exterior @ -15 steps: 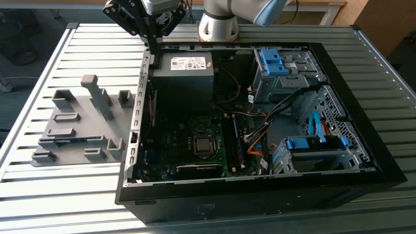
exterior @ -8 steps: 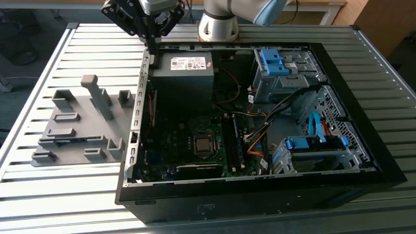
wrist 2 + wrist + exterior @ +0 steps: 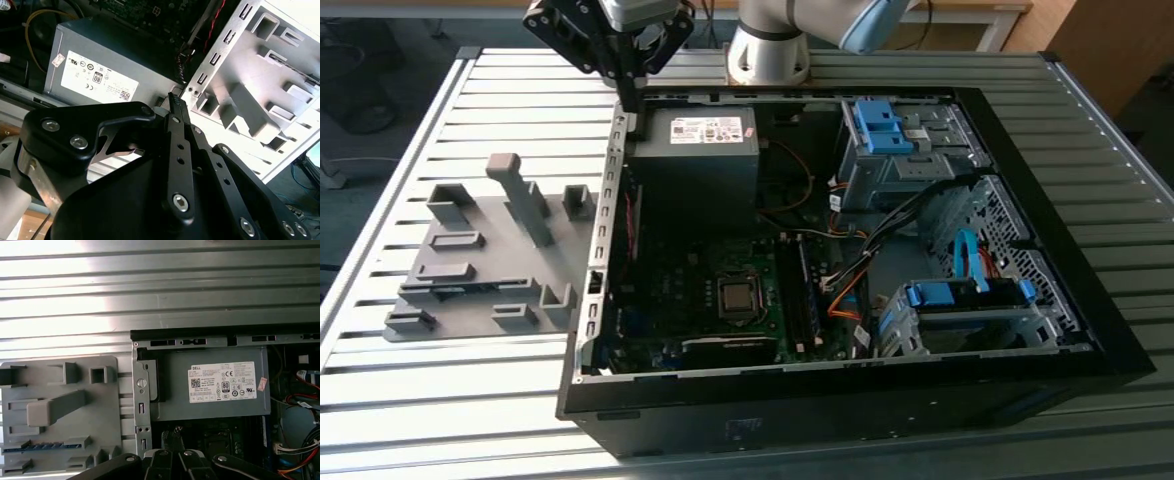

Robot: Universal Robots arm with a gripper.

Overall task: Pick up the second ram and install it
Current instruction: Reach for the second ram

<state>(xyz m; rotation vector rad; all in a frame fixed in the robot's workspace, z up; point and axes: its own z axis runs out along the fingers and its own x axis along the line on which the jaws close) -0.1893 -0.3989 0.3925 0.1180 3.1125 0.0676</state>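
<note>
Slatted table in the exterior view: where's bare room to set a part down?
Bare silver slatted table borders the grey plastic fixture tray toward the exterior view's left and bottom. The open black computer case is crowded with coloured cables.

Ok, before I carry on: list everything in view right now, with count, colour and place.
Table: one, silver, slatted, under everything.
Computer case: one, black, open, on the table.
Power supply: one, grey with a white label, in the case corner near the arm's base.
Motherboard: one, dark green, on the case floor.
Drive cages: two, blue and grey, at the exterior view's right of the case.
Cables: several, orange, blue and black, inside the case.
Fixture tray: one, grey, at the exterior view's left of the case.
Second ram: one, blue-green, in a holder of the tray.
Arm: one, behind the case.
Gripper: one, black, jaws shut on nothing, above the case edge.
</note>
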